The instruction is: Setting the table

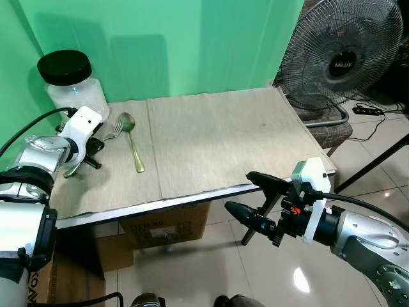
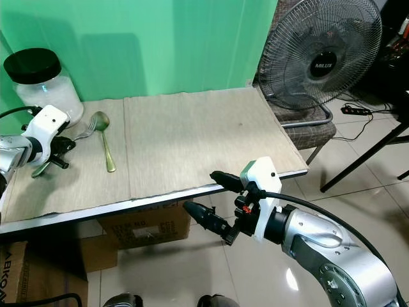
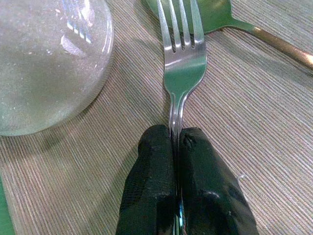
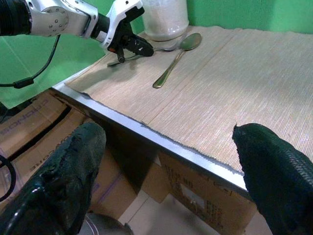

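Observation:
A silver fork [image 3: 183, 58] lies on the beige table mat [image 1: 211, 134] at the far left. Its tines rest next to the bowl of a gold-handled spoon [image 1: 133, 144]. My left gripper [image 1: 96, 152] is low over the mat and shut on the fork's neck; in the left wrist view the two black fingers [image 3: 156, 166] pinch the handle between them. My right gripper [image 1: 238, 190] hangs open in front of the table's near edge, higher than the tabletop. It holds nothing, and its fingers [image 4: 73, 166] are spread wide.
A glass jar with a black lid [image 1: 70, 80] stands just behind the fork at the back left corner. A standing fan [image 1: 342, 51] is off the table's right side, near a power strip [image 1: 367, 110] on the tiled floor. Cardboard boxes [image 1: 166, 227] sit under the table.

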Robot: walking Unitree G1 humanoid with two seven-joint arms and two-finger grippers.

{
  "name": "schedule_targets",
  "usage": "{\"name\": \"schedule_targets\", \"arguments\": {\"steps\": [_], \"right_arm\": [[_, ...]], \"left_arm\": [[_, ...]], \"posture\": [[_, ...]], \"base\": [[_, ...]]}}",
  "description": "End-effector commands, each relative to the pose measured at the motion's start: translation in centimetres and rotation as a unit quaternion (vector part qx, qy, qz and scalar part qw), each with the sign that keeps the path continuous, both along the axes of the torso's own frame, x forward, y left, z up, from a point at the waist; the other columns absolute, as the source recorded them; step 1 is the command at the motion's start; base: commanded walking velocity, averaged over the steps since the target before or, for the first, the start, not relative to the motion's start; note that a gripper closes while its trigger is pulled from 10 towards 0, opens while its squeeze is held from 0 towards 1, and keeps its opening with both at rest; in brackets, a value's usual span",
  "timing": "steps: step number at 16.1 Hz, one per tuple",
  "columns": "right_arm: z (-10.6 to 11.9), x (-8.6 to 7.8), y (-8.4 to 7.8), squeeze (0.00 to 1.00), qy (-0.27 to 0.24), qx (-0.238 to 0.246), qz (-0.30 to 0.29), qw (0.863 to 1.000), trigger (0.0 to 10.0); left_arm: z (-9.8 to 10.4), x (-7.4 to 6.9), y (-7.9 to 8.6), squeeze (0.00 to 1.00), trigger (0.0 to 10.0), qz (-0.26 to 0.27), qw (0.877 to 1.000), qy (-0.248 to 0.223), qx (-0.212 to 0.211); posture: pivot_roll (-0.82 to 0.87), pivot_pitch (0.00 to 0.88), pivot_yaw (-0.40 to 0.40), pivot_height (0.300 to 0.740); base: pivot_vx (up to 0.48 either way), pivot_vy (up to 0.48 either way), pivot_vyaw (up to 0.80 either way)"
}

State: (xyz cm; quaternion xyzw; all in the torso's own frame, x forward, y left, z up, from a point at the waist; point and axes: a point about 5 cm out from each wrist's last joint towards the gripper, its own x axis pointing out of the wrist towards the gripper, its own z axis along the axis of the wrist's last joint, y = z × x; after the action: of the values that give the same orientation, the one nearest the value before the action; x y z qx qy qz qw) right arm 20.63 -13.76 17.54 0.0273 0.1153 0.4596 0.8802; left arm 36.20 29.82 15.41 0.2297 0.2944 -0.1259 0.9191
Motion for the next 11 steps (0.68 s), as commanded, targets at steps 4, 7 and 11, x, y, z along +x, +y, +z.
{"name": "schedule_targets", "arguments": {"steps": [4,7,11], "right_arm": [[0.4,0.5,-0.5,0.0,-0.014,0.0,-0.019,1.0,10.0],[0.5,0.8,-0.5,0.0,-0.02,0.003,-0.028,0.999,10.0],[0.5,1.0,-0.7,0.0,-0.028,0.009,-0.046,0.999,10.0]], "left_arm": [[1.8,0.6,-0.1,0.0,0.0,-0.007,0.999,-0.027,-0.046],[3.1,1.1,-0.6,0.0,0.0,-0.024,0.997,-0.045,-0.06],[4.7,1.7,-1.4,0.0,0.0,-0.048,0.993,-0.068,-0.085]], "posture": [[-0.02,0.084,-0.08,0.74],[-0.02,0.084,-0.079,0.74],[-0.01,0.072,-0.064,0.74]], "base": [[0.0,0.0,0.0],[0.0,0.0,0.0],[0.0,0.0,0.0]]}}
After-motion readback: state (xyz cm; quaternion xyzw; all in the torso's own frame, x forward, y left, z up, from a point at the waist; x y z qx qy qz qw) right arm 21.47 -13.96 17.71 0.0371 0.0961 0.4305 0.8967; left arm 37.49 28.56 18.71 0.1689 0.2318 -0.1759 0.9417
